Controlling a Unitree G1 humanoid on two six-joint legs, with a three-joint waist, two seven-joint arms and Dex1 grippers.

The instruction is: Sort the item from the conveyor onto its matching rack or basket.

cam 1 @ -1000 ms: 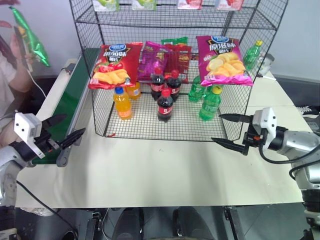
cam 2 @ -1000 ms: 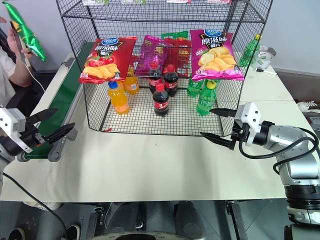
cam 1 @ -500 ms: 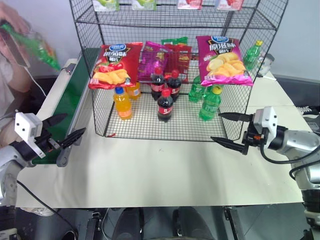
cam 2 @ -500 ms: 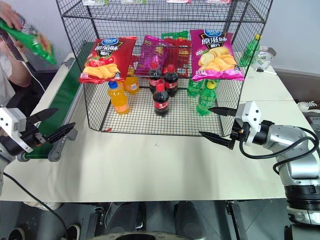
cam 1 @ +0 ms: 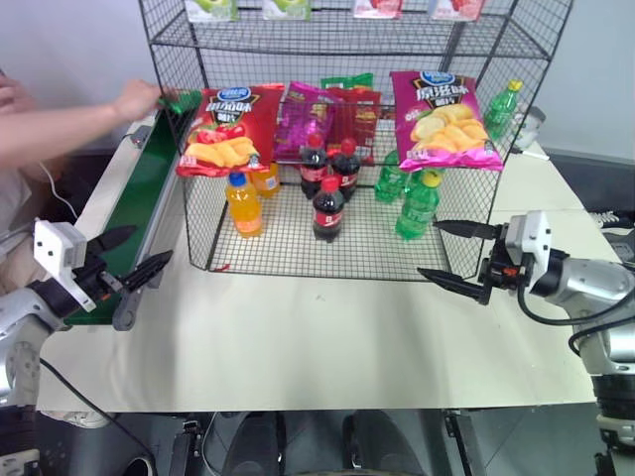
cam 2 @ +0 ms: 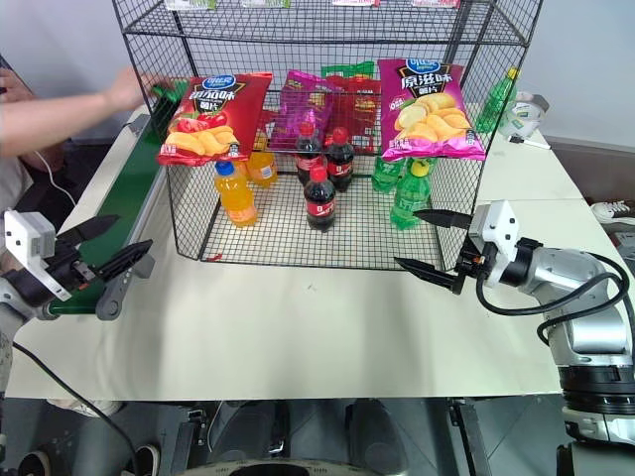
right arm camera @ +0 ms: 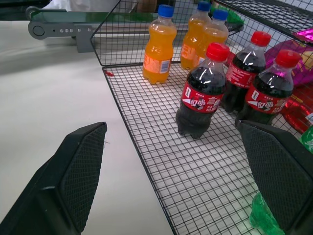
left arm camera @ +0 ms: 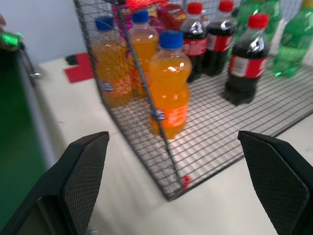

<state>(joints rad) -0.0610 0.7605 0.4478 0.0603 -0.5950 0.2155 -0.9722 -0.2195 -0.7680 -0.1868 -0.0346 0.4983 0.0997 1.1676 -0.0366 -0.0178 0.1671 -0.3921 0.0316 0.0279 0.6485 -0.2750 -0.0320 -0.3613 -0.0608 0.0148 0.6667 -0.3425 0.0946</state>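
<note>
Overhead, glossy red crisp bag on black wire-grid rack; both end effectors spread wide, empty

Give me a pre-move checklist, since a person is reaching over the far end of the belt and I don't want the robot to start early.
1. Person's hand clear of the conveyor: not ok, it reaches over the far end.
2. Green crisp bag released on the belt: cannot tell, it is at the person's fingers.
3. Left hand open: ok, and nothing between its fingers.
4. Right hand open: ok, nothing held.
5. Belt stretch near the left hand free of items: ok.
6. Rack crisp tier has room: cannot tell.
</note>
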